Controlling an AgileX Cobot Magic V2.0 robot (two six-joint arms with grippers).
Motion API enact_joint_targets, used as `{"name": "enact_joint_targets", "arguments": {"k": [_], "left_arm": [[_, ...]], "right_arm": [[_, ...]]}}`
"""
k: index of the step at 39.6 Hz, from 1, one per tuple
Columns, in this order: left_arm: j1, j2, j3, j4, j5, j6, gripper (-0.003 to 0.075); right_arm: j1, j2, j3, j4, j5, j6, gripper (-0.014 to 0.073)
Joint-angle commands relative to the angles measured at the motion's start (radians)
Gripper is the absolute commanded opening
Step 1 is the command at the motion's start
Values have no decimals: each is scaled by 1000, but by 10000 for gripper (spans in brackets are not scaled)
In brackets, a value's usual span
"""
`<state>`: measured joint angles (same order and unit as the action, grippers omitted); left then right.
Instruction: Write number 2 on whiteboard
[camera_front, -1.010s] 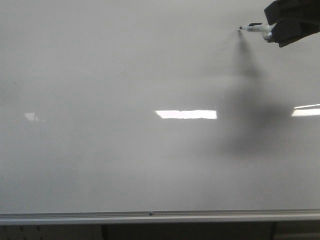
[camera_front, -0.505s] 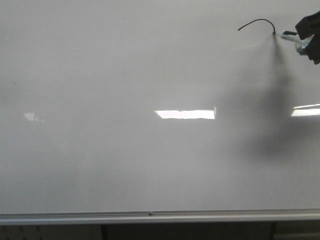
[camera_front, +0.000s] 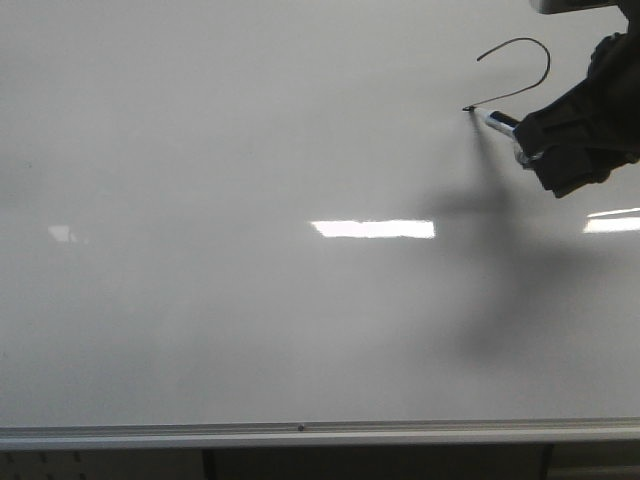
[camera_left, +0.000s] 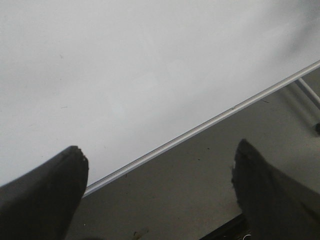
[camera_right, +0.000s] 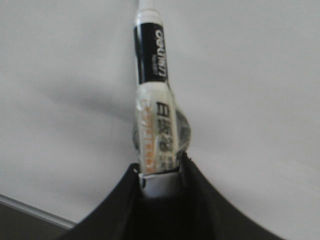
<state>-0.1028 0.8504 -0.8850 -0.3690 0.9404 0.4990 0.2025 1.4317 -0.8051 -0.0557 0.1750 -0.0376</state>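
In the front view, the large glossy white-grey whiteboard (camera_front: 250, 200) fills nearly the whole frame, its smooth surface carrying bright rectangular reflections and a soft dark shadow, with a silver aluminium rail (camera_front: 300, 432) along its lower edge. Near the upper right corner sits the unfinished number 2 (camera_front: 520, 70), a thin black hand-drawn line with a curved top and a slanting stroke running down to the left; no flat base stroke shows. The tip of a slim black-and-white marker pen (camera_front: 495, 120) touches the lower end of that stroke. The black right pincer (camera_front: 560, 140) is clenched around the pen's body. In the left wrist view, the left pincer (camera_left: 160, 185) is released, its two matte black fingers (camera_left: 45, 195) spread well apart with nothing between them, over the board's plain white face, the thin metal rail and a grey floor (camera_left: 200, 190) beyond. In the right wrist view, the right pincer grips the marker's taped lower barrel, whose label shows printed characters, and the barrel points away at the board.
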Motion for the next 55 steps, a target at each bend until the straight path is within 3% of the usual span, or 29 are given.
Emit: {"name": "enact_joint_targets", "arguments": {"k": [1, 7, 15, 24, 33, 40, 46, 55], "left_arm": [[4, -10, -25, -34, -59, -9, 564], [4, -10, -25, -34, -59, -9, 564], [4, -10, -25, -34, -59, -9, 564], [-34, -10, -27, -41, -43, 27, 564], [-213, -2, -52, -94, 14, 158, 564], [-393, 66, -129, -99, 56, 206, 564], [-572, 153, -178, -109, 47, 256, 564], [-804, 314, -268, -109, -46, 256, 564]], "right_arm": [[-63, -29, -24, -18, -27, -6, -18], [-126, -37, -24, -16, -4, -6, -18], [-84, -107, -24, -7, -2, -6, -18], [42, -301, -24, -7, 280, -26, -18], [255, -439, -24, 25, 652, -157, -18], [425, -475, -78, 191, 877, -386, -18], [516, -474, -163, 319, 972, -486, -18], [539, -474, -220, 334, 981, -489, -18]]}}
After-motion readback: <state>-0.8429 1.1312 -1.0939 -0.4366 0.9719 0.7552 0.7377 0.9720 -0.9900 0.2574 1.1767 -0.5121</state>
